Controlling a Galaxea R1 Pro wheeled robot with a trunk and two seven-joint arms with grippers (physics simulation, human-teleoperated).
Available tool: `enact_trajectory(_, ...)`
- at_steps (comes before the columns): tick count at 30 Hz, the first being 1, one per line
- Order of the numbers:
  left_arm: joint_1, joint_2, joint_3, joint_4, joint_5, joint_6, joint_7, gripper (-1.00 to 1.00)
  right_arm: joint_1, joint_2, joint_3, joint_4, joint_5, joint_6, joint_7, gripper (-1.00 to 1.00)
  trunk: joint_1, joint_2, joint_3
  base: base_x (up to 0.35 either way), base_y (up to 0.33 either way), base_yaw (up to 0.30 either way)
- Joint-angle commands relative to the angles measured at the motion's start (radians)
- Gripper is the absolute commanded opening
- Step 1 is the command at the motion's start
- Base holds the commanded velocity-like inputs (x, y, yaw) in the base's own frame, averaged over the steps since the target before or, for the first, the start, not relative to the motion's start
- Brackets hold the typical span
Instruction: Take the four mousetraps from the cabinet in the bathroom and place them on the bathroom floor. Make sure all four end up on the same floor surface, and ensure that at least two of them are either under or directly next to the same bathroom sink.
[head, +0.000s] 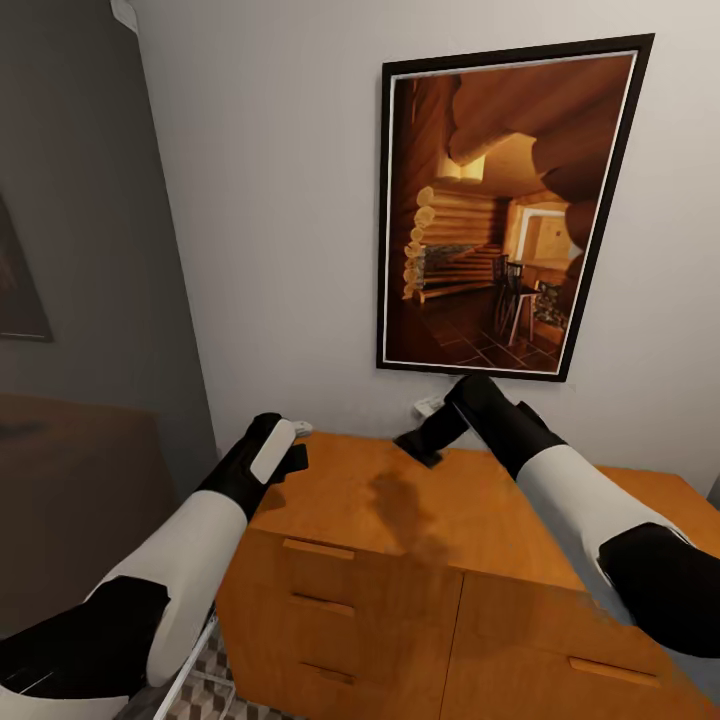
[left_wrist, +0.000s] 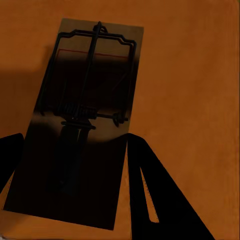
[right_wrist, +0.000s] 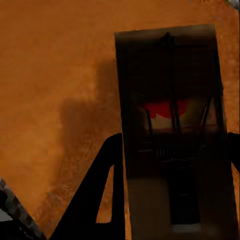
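Mousetrap (left_wrist: 80, 125) in left end effector (left_wrist: 67, 170) — long axis along fingers (another (right_wrist: 172, 135) right).

The head view is evenly and softly lit. A blurred shadow (head: 400, 510) is cast on the orange-brown cabinet top (head: 480, 520). Both wrist views are dim, murky and slightly soft.

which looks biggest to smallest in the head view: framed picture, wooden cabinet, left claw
1. wooden cabinet, though it sits nearer the camera
2. framed picture
3. left claw, clearly smallest
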Motion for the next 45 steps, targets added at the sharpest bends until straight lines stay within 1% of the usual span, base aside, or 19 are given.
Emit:
enact_trajectory(1,-0.001,-0.004,-0.005,-0.002,0.005,0.004,0.006,-1.00,-0.001,-0.030,-0.045,0.002,-0.008,0.008,-0.013,-1.00,0.000,-0.001,-0.001,0.000,0.000,0.000)
enact_trajectory(2,-0.001,-0.006,-0.006,-0.003,0.005,0.004,0.005,-1.00,-0.001,-0.043,-0.065,0.003,-0.008,0.008,-0.028,-1.00,0.000,-0.001,-0.001,0.000,0.000,0.000)
enact_trajectory(3,-0.001,-0.009,-0.006,-0.005,0.005,0.004,0.003,-1.00,-0.001,-0.074,-0.114,0.006,-0.008,0.008,-0.079,-1.00,0.000,-0.001,-0.001,0.000,0.000,0.000)
enact_trajectory(4,-0.001,-0.010,-0.007,-0.005,0.005,0.004,0.002,-1.00,-0.001,-0.088,-0.134,0.007,-0.008,0.008,-0.114,-1.00,0.000,-0.001,-0.001,0.000,0.000,0.000)
enact_trajectory(6,-0.001,-0.010,-0.007,-0.008,0.005,0.004,0.001,-1.00,-0.001,-0.104,-0.156,0.010,-0.009,0.008,-0.172,-1.00,0.000,-0.001,-0.001,-0.005,0.000,0.000)
enact_trajectory(9,-0.001,-0.010,-0.007,-0.025,0.006,0.005,0.001,-1.00,-0.001,-0.113,-0.167,0.012,-0.011,0.008,-0.205,-1.00,0.000,-0.001,-0.001,-0.112,0.000,0.000)
enact_trajectory(13,0.000,-0.009,-0.007,-0.072,0.006,0.024,0.003,-1.00,-0.001,-0.115,-0.172,0.013,-0.013,0.008,-0.218,-1.00,0.000,-0.001,-0.001,-0.300,0.000,0.000)
enact_trajectory(16,0.000,-0.009,-0.007,-0.087,0.006,0.034,0.003,-1.00,-0.001,-0.114,-0.173,0.014,-0.014,0.008,-0.220,-1.00,0.000,-0.001,-0.001,-0.337,0.000,0.000)
enact_trajectory(22,0.000,-0.011,-0.008,-0.092,0.005,0.036,0.003,-1.00,-0.001,-0.108,-0.174,0.065,-0.014,0.008,-0.221,-1.00,0.000,-0.001,-0.001,-0.344,0.000,0.000)
enact_trajectory(37,0.001,-0.011,-0.009,-0.092,-0.002,0.028,0.006,-1.00,-0.001,-0.107,-0.175,0.075,-0.014,0.008,-0.222,-1.00,0.000,-0.001,-0.001,-0.345,0.000,0.000)
enact_trajectory(40,0.000,-0.011,-0.009,-0.091,-0.001,0.027,0.006,-1.00,-0.001,-0.105,-0.175,0.106,-0.014,0.008,-0.222,-1.00,0.000,-0.001,-0.001,-0.346,0.000,0.000)
enact_trajectory(45,0.001,-0.011,-0.010,-0.091,-0.003,0.026,0.007,-1.00,-0.001,-0.101,-0.175,0.177,-0.014,-0.052,-0.223,-1.00,0.000,-0.001,-0.001,-0.346,0.000,0.000)
